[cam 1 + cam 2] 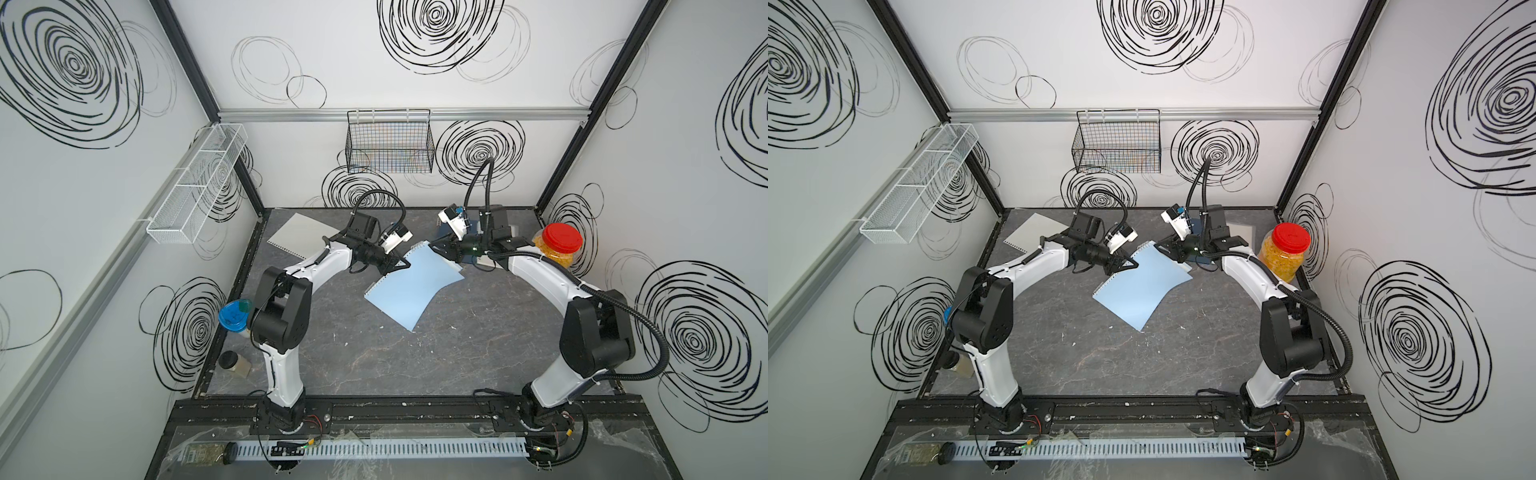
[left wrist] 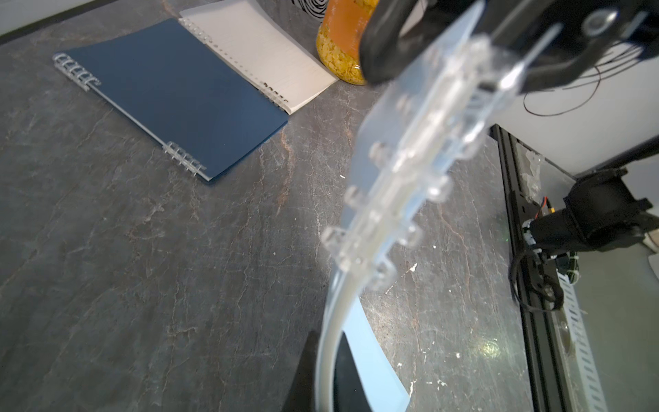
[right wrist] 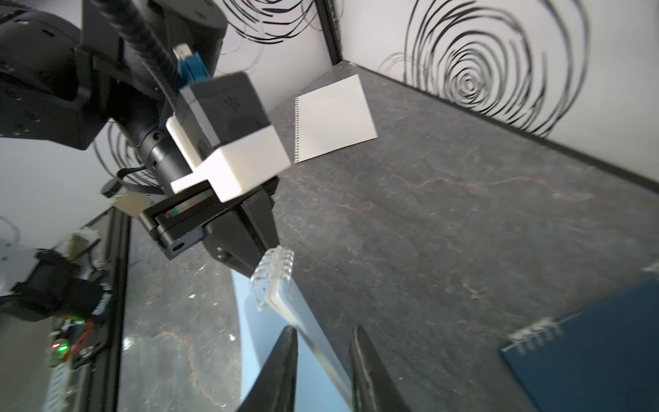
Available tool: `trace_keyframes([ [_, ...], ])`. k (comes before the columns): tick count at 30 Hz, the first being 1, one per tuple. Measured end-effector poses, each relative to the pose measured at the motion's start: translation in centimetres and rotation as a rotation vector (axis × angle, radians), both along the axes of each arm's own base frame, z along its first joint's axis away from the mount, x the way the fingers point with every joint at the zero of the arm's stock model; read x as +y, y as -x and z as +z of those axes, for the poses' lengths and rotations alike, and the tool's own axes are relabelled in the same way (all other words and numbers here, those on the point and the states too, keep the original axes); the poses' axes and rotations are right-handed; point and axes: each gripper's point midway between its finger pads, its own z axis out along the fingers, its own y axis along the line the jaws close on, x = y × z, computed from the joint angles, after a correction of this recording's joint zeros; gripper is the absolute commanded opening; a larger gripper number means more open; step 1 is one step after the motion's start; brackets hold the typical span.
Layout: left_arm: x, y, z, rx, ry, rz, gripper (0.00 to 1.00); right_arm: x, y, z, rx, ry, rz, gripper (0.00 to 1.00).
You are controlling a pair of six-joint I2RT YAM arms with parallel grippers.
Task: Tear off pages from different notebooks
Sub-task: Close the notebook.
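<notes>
- The light blue notebook (image 1: 409, 291) is up off the middle of the worktop (image 1: 457, 357). Its cover is bowed and its near corner droops, and we cannot tell whether that corner touches down.
- Its spiral edge (image 2: 410, 189) is the long axis here. It runs from the left arm's side away toward the right arm, and in the left wrist view it heads straight out from the camera.
- The left jaws are pinched tight on that spiral edge, about midway along. We judge this is the grip carrying the book.
- The right jaws sit at the far end of the same book and stand a little apart. In the right wrist view the notebook's edge passes between them, and we see no clamp there.
- So both arms are at the book, left on the binding and right at the far corner. As we read it, the coming move turns on the right jaws closing on a single page, not the whole thickness. They would then pull away from the spiral, across the long axis.
- Further out, the navy notebook (image 2: 178, 96) and the clear-covered notebook (image 2: 264, 60) lie flat side by side, next to the red-lidded jar (image 1: 557, 245).
- One loose page (image 1: 299, 230) lies flat toward the far left corner, well apart.
</notes>
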Motion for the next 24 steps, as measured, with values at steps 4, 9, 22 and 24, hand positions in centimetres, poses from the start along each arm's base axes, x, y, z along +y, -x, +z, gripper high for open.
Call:
trace_keyframes([
  [4,0.3,-0.3,0.7,0.051,0.041,0.105,0.0,-2.1,-1.6,2.2,-0.033,0.01,-0.166,0.45],
  [9,-1.0,-0.6,3.7,0.081,0.127,0.195,0.0,-5.3,-2.6,3.8,-0.047,0.022,-0.358,0.46],
  [22,-13.1,3.8,9.6,0.317,0.46,0.191,0.0,-9.6,-1.4,8.0,-0.033,-0.046,-0.622,0.47],
  [24,-14.7,4.1,9.5,0.383,0.504,0.203,0.0,-9.9,-1.4,8.4,-0.021,-0.053,-0.65,0.47],
])
